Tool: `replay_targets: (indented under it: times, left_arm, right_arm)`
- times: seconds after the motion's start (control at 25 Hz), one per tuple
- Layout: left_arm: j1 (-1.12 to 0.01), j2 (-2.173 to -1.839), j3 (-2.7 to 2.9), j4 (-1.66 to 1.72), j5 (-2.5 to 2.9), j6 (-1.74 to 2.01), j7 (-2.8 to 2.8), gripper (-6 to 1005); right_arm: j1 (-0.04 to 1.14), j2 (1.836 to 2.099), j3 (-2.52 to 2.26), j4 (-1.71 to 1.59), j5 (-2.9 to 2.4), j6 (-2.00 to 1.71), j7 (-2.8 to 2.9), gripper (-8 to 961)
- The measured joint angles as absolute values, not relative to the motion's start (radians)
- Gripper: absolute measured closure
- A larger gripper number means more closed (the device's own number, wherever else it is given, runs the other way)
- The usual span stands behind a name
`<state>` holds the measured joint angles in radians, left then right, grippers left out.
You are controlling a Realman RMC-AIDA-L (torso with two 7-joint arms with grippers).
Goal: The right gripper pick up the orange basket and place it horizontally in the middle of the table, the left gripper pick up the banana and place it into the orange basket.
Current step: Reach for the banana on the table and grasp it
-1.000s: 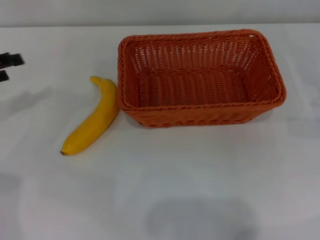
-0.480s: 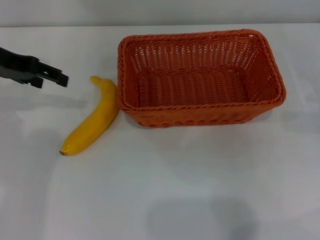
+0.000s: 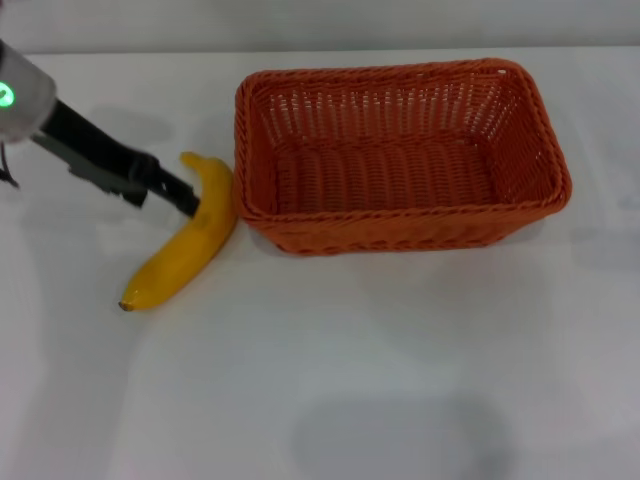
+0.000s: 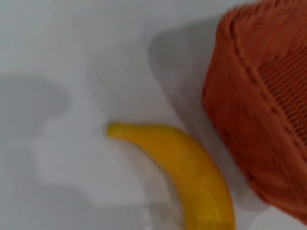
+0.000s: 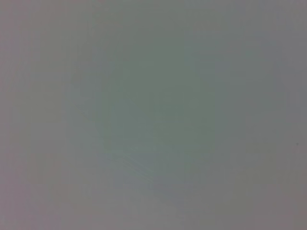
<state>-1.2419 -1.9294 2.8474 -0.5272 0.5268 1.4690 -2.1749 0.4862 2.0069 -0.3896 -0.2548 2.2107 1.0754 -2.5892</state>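
The orange basket [image 3: 400, 155] lies lengthwise across the middle of the white table [image 3: 350, 380], empty; its corner also shows in the left wrist view [image 4: 264, 110]. The yellow banana [image 3: 185, 240] lies on the table against the basket's left end, dark tip toward me; the left wrist view shows it as well [image 4: 187, 167]. My left gripper [image 3: 180, 198] reaches in from the left, low over the banana's upper half, open, one black finger touching or just over the banana. The right gripper is out of view.
The right wrist view shows only a plain grey surface. White tabletop stretches in front of the basket and to its right. A grey wall runs along the table's far edge.
My left arm has swung in from the left edge toward the banana and now sits at its upper half. Banana and basket have not moved.
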Motion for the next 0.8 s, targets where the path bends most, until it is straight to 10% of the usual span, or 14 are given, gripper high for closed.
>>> replay_targets:
  times: [0.8]
  left_arm:
    - [-1.261,-2.008,2.847,-0.438,0.649,1.308,-2.260,140]
  right_arm:
    - [0.486,2.008,-0.390,-0.254,2.210,1.079,-2.588,74]
